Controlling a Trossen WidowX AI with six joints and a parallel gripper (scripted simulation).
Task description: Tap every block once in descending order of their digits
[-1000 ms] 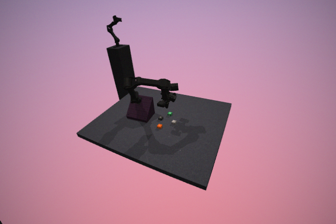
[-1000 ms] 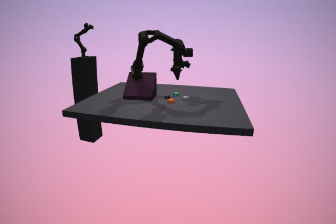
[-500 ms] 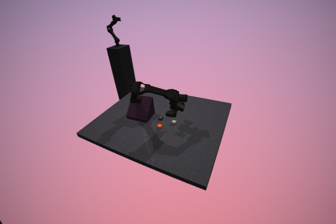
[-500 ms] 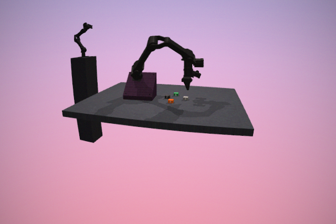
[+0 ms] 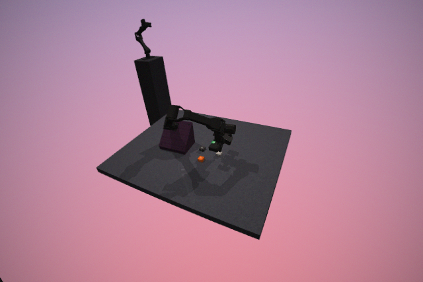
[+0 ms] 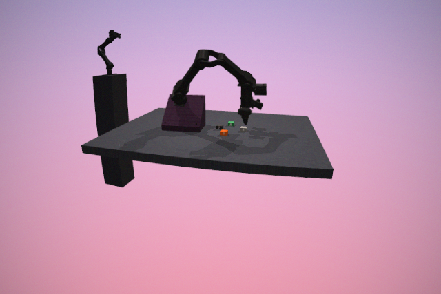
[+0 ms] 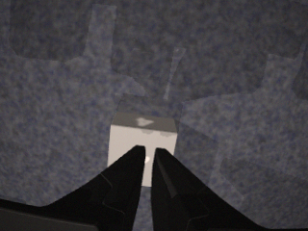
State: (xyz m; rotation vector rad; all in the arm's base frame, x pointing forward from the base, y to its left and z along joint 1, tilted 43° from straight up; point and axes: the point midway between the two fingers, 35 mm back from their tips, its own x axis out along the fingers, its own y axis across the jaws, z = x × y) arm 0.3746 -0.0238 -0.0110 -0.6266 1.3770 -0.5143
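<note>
White block beneath closed end effector

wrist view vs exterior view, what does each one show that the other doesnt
Only the wrist view shows the narrow gap between the shut fingers, hanging just above the white block. Only the exterior view shows the green block, orange block, black block, the whole arm and the purple base. Both show the gripper, white block and table.

The arm arches up from its base and bends downward; the claw points vertically down, jaws closed, gripping nothing.
</note>
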